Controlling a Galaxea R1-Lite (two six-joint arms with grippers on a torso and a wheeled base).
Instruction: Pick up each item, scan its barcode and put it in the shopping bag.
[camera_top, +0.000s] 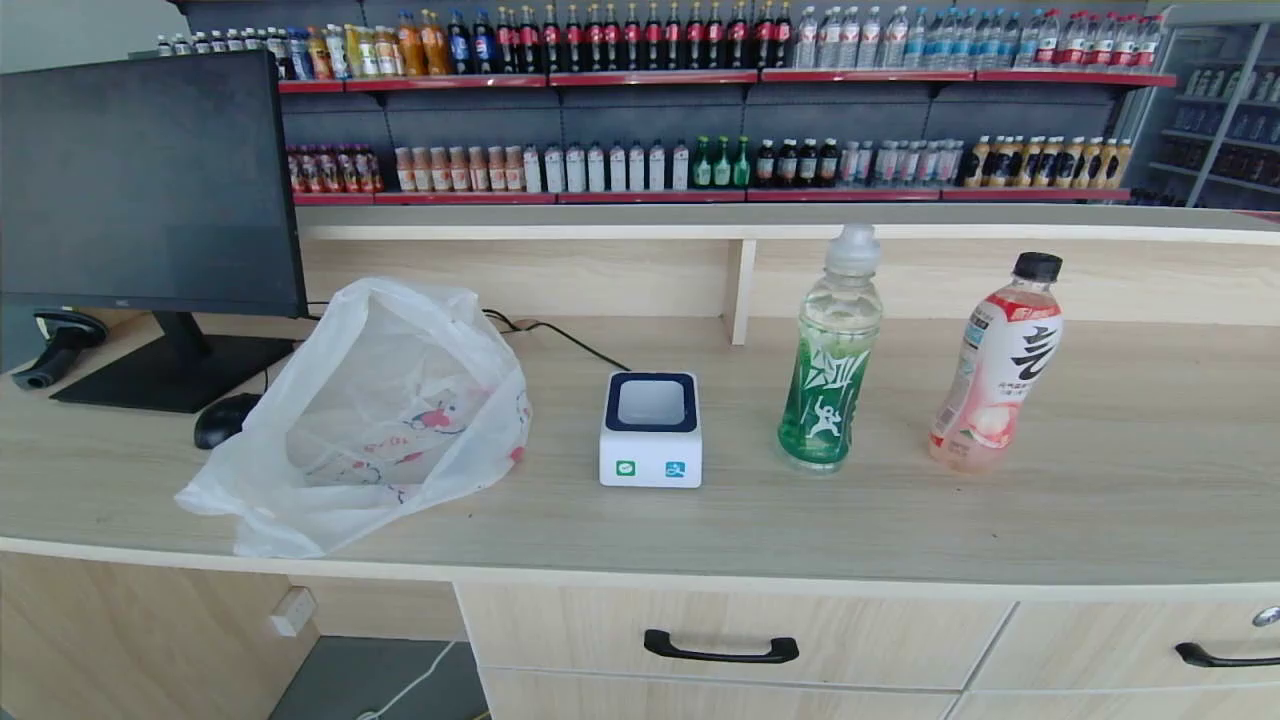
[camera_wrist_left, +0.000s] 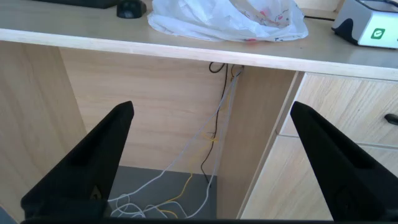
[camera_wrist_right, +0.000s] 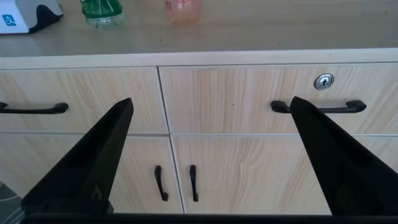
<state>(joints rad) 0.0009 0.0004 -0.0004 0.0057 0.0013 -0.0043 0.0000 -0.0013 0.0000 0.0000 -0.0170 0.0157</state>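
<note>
A green bottle (camera_top: 830, 365) with a clear cap stands upright on the wooden counter (camera_top: 1100, 500), right of the white barcode scanner (camera_top: 651, 430). A pink bottle (camera_top: 996, 365) with a black cap stands further right. A crumpled white plastic shopping bag (camera_top: 370, 420) lies left of the scanner. My left gripper (camera_wrist_left: 211, 168) hangs open below the counter edge, facing the cable-filled recess, with the bag (camera_wrist_left: 230, 18) above it. My right gripper (camera_wrist_right: 211, 168) is open in front of the drawers, below the bases of the green bottle (camera_wrist_right: 102, 11) and pink bottle (camera_wrist_right: 183, 9). Neither gripper holds anything.
A black monitor (camera_top: 150, 190) on its stand, a mouse (camera_top: 225, 418) and a handheld scanner (camera_top: 55, 345) occupy the counter's left end. A raised ledge (camera_top: 740, 235) runs along the back. Drawers with black handles (camera_wrist_right: 317, 107) sit under the counter. Shelves of drinks (camera_top: 700, 100) stand behind.
</note>
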